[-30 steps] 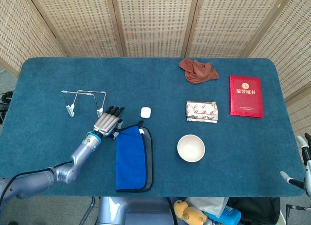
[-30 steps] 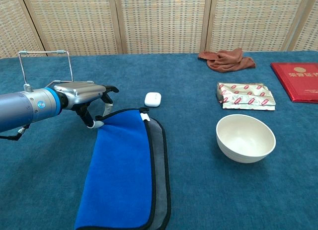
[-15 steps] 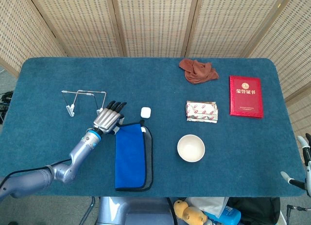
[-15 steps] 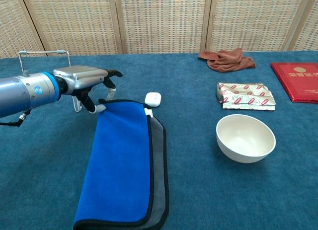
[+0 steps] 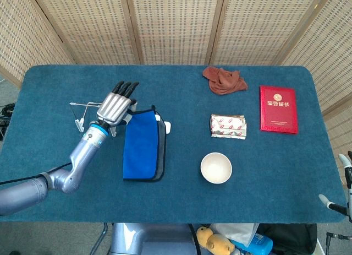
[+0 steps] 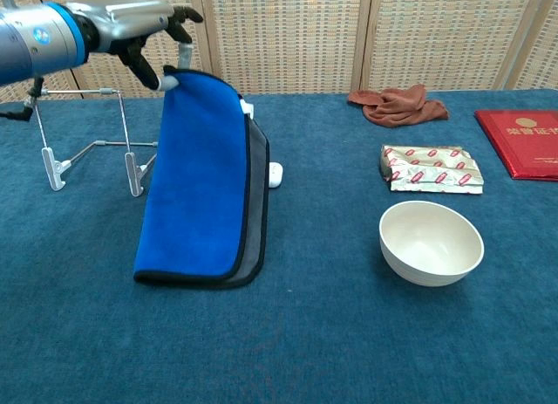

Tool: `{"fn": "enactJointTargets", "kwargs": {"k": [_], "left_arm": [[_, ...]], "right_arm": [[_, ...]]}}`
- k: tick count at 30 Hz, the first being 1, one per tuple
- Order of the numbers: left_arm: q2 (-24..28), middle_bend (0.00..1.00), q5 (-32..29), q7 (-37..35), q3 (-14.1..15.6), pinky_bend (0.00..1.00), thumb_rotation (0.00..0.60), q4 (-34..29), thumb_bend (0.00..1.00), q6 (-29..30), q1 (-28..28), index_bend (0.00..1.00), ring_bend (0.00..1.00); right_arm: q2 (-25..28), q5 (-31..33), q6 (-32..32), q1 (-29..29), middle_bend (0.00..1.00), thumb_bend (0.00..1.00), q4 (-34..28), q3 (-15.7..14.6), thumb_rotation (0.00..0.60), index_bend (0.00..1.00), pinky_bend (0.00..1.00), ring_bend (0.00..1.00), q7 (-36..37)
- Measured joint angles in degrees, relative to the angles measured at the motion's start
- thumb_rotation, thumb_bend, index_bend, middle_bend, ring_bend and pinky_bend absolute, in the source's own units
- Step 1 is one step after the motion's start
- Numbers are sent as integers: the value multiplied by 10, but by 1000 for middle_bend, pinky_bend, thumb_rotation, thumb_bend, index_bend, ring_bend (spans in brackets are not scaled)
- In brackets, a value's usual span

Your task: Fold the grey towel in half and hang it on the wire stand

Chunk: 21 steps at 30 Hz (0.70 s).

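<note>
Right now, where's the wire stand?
The stand is at the table's left in the chest view, just left of the lifted towel, below the left hand.

The folded grey towel [image 6: 205, 181], blue side out, hangs lifted beside the upright wire stand [image 6: 91, 142].

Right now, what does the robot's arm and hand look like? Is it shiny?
Yes, a bit shiny. The left arm is smooth silver-grey metal, round like a tube, with a bright blue ring at the wrist. The left hand has a ribbed silver back and black fingers. A thin black cable runs beside the arm. Of the right hand, only black fingers with white tips show at the picture's edge.
</note>
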Motion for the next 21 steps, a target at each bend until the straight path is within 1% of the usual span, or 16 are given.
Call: {"fn": "enactJointTargets", "kwargs": {"k": [5,9,16,21], "left_arm": [[38,0,-8,-10,-21,0,600,5,556,9,-6,675,0],[59,0,2,-44,-33,0,600,20,556,13,-6,677,0],[100,0,47,-126,-43,0,600,52,556,24,2,678,0],[113,0,82,-186,-42,0,600,71,555,42,12,682,0]], "right_arm": [[1,-2,1,-1,0,0,0,0,600,50,0,0,2],[1,-2,1,0,0,0,-1,0,600,50,0,0,0],[-2,-4,0,1,0,0,-2,-2,600,51,0,0,-6],[-3,-3,-2,1,0,0,-2,-2,600,50,0,0,-8]]}}
